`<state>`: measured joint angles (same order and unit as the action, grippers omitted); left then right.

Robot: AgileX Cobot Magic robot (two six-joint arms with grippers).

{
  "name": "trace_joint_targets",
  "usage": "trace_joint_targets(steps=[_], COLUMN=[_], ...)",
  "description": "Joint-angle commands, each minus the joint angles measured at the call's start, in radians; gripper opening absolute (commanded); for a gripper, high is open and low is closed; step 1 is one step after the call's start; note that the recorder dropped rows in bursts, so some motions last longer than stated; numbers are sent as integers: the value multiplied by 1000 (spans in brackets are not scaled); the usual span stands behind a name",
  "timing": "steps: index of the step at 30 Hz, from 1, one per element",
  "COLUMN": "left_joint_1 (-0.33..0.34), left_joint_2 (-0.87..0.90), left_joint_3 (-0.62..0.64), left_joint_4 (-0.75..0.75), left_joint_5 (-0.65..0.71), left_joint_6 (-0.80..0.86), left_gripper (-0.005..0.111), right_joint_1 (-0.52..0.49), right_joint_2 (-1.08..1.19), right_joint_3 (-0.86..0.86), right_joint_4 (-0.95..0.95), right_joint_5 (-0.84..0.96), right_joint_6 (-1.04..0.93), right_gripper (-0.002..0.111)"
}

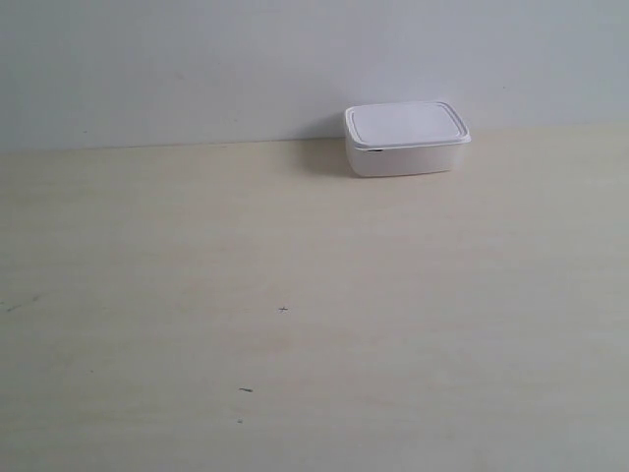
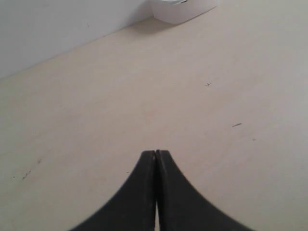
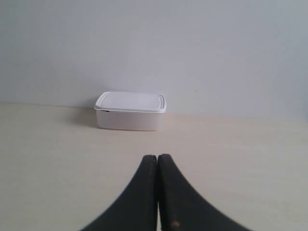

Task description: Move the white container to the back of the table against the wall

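Observation:
The white container (image 1: 406,139) stands lidded at the back of the table (image 1: 295,295), close against the wall (image 1: 197,59). In the right wrist view the white container (image 3: 130,111) lies straight ahead of my right gripper (image 3: 157,156), which is shut and empty, well short of it. My left gripper (image 2: 155,152) is also shut with nothing in it, far from the white container (image 2: 183,9), of which only a corner shows at that picture's edge. Neither arm appears in the exterior view.
A few tiny dark specks (image 1: 245,390) and a small cross mark (image 1: 283,310) dot the pale table. The wall (image 3: 192,48) runs along the whole back edge.

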<state>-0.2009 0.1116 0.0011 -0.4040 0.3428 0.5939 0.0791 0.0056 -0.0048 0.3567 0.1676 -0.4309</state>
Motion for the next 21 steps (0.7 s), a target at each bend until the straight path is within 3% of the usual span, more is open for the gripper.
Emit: trace_joint_targets(steps=[1,4,7,9,13,21], left_joint_1=[3,3,3,3,3,3], left_joint_2=[-6,-6,-7,-8,-19,-35], left_joint_3=[-1,-1,-1,-1,-1,-1], left_joint_4=[-2,3,114,130,299,313], left_joint_5=[2,3,3,-10,-23,-23], left_joint_6=[3,3,-9,-124,-351,-366], left_gripper=[0,0,0,0,0,0], right_joint_1=[-6,-6,-6,-6,-6,-6], right_joint_2=[-6,-6,-6,-6,-6,-6], right_joint_3=[5,5,5,5,5,5], right_joint_4=[3,3,3,3,3,3], right_joint_5=[-14,-14,-14,-14,-14,-14], right_joint_6=[-2,-2,-2,-2,-2,-2], right_gripper=[0,0,0,0,0,0])
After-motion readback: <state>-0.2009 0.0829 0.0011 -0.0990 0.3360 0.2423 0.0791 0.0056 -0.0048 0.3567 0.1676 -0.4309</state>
